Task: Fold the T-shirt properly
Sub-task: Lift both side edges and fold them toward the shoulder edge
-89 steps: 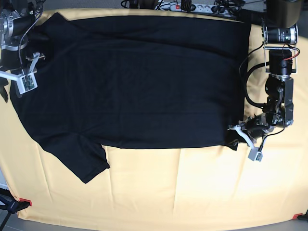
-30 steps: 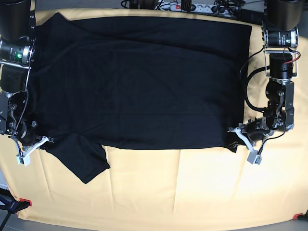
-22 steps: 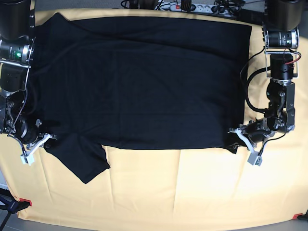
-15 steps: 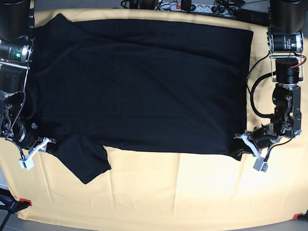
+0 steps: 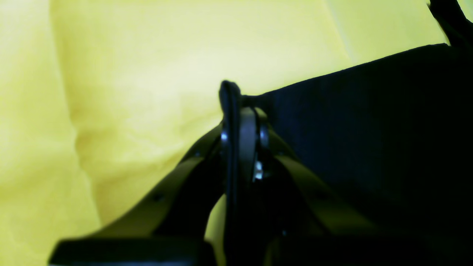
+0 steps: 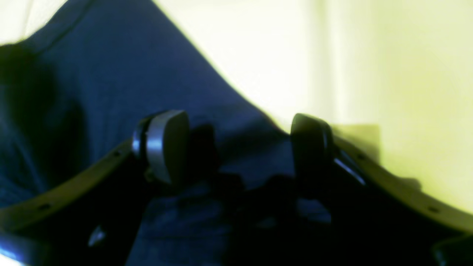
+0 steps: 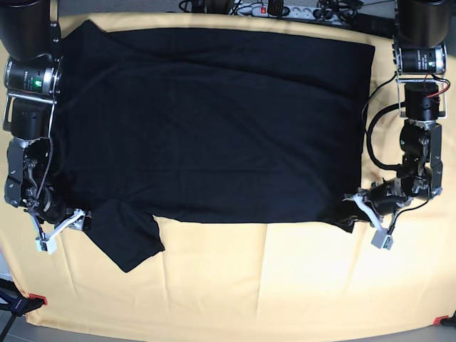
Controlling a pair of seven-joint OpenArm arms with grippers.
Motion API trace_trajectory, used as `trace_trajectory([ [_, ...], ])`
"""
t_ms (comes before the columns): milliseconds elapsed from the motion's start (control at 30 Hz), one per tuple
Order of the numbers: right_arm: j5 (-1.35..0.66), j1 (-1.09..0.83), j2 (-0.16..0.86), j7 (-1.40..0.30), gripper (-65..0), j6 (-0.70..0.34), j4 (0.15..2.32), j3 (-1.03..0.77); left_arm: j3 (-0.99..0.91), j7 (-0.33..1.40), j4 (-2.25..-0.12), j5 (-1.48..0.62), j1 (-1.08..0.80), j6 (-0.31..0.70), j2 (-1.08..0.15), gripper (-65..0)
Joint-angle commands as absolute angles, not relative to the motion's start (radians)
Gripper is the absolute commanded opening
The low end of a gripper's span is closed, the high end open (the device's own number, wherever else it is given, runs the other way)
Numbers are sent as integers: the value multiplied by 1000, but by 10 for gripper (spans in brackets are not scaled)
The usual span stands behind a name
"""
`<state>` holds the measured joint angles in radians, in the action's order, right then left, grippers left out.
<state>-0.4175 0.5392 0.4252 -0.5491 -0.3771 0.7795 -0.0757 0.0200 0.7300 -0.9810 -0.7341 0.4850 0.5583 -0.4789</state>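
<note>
The black T-shirt (image 7: 214, 121) lies spread flat on the pale yellow tablecloth (image 7: 285, 285), with one sleeve (image 7: 128, 242) pointing toward the front left. My left gripper (image 7: 354, 214) is at the shirt's front right hem corner. In the left wrist view the left gripper (image 5: 238, 125) is shut, with the shirt's (image 5: 369, 129) corner pinched between the fingers. My right gripper (image 7: 77, 218) is at the shirt's left edge beside the sleeve. In the right wrist view the right gripper (image 6: 236, 147) is open, its fingers (image 6: 164, 144) straddling the shirt's (image 6: 111, 85) edge.
A power strip and cables (image 7: 285, 10) lie along the back edge. Red clips (image 7: 35, 298) hold the cloth at the front corners. The arm columns (image 7: 420, 43) stand at the back left and back right. Bare yellow cloth (image 5: 147, 55) covers the front of the table.
My right arm came down from the back left to the shirt's left edge by the sleeve. My left gripper drew the hem corner a little to the right.
</note>
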Motion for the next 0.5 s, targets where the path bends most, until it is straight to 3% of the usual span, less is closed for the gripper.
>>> trace_trajectory([
  [0,-409,569,441,-516,-202,-367,796,-81,14,709,-997,-754,513,563,-493,-650],
  [67,-406,561,434,-499,-203,-345,796,-81,14,710,-997,-754,509,566,-494,-650],
  [133,-385,551,426,-496,-247,-321,796,-81,14,709,-997,-754,506,570,-493,-650],
  [200,-344,535,424,-471,-352,-303,796,-80,14,709,-997,-759,504,570,-493,-650],
  [333,-315,525,427,-464,-650,-250,796,-80,14,708,-997,-761,505,570,-493,-650],
  [467,-393,557,441,-504,-650,-323,801,-80,14,709,-997,-761,504,570,-493,-650],
])
